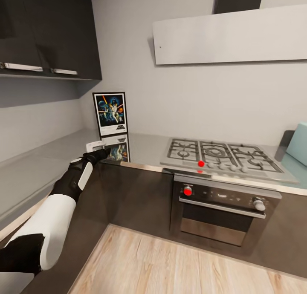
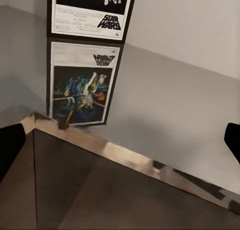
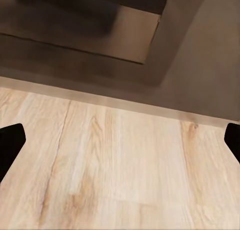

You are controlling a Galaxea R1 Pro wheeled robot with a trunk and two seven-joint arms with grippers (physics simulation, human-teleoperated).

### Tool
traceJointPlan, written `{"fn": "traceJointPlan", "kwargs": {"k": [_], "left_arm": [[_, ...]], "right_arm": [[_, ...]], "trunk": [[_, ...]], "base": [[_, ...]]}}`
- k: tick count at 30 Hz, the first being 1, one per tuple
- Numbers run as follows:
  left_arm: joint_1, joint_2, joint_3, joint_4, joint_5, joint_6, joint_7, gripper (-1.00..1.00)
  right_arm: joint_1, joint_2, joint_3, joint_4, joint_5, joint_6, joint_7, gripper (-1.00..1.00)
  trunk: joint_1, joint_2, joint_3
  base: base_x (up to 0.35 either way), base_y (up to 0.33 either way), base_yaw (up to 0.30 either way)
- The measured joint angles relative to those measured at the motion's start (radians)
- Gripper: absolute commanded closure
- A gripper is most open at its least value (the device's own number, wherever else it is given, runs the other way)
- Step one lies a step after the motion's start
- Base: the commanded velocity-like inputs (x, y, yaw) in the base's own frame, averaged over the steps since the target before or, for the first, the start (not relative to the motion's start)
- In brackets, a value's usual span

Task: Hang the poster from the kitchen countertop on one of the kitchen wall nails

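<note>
Head view, left to right: dark upper cabinets (image 1: 51, 30) are seen at 10 o'clock, with the left arm (image 1: 64, 196) extended from 8 o'clock toward the corner of the surface (image 1: 145, 147). The left end effector (image 1: 99, 151) is held at the surface's front edge, just short of the poster (image 1: 110, 113) and not touching it; in the left wrist view its fingertips (image 2: 10, 142) are seen wide apart with nothing between them. The poster is stood upright on the surface, leaned against the pale grey wall (image 1: 192, 93) near the inside corner, at 10 o'clock from frame centre; its mirror image (image 1: 117, 148) is reflected in the glossy top directly in front of it. In the left wrist view the poster (image 2: 92, 12) is seen beyond the surface edge, reflection (image 2: 82, 85) beneath it. A small dark wall nail (image 1: 160, 47) is visible on the pale panel at 12 o'clock. The gas hob (image 1: 221, 155) is set into the surface at 3 o'clock, the oven (image 1: 224, 211) below it. In the right wrist view the right end effector's fingertips (image 3: 10, 140) are spread apart, empty, over the wooden floor (image 3: 120, 165) beside the dark cabinet base (image 3: 200, 70).
</note>
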Motion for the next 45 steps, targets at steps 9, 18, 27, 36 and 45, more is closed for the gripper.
{"fn": "traceJointPlan", "kwargs": {"k": [9,18,27,36,45], "left_arm": [[0.000,0.015,0.002,0.002,0.000,0.002,-0.001,-1.00],[0.000,0.019,0.003,0.002,0.000,0.001,-0.002,-1.00],[0.000,0.044,0.004,0.000,0.000,0.002,-0.003,-1.00],[0.000,0.050,0.004,0.000,0.000,0.000,-0.002,-1.00],[0.000,0.051,0.004,0.000,0.000,0.000,-0.001,-1.00]], "right_arm": [[0.000,0.000,0.001,0.000,0.000,0.000,0.000,-1.00],[0.000,0.000,0.001,0.001,0.000,0.001,0.000,-1.00],[0.000,0.001,0.002,0.002,0.000,0.000,0.000,-1.00],[0.000,0.000,0.002,0.001,0.001,0.000,0.000,-1.00],[0.000,-0.001,0.002,0.006,0.001,0.000,0.000,-1.00]], "trunk": [[0.000,0.000,0.000],[0.001,0.000,-0.009],[0.000,0.000,-0.015],[0.000,0.000,-0.015],[0.000,0.000,-0.015]], "base": [[0.333,0.080,0.000],[0.148,0.040,0.000],[0.143,0.085,0.000],[0.164,0.061,0.000],[0.204,0.003,0.000]]}}
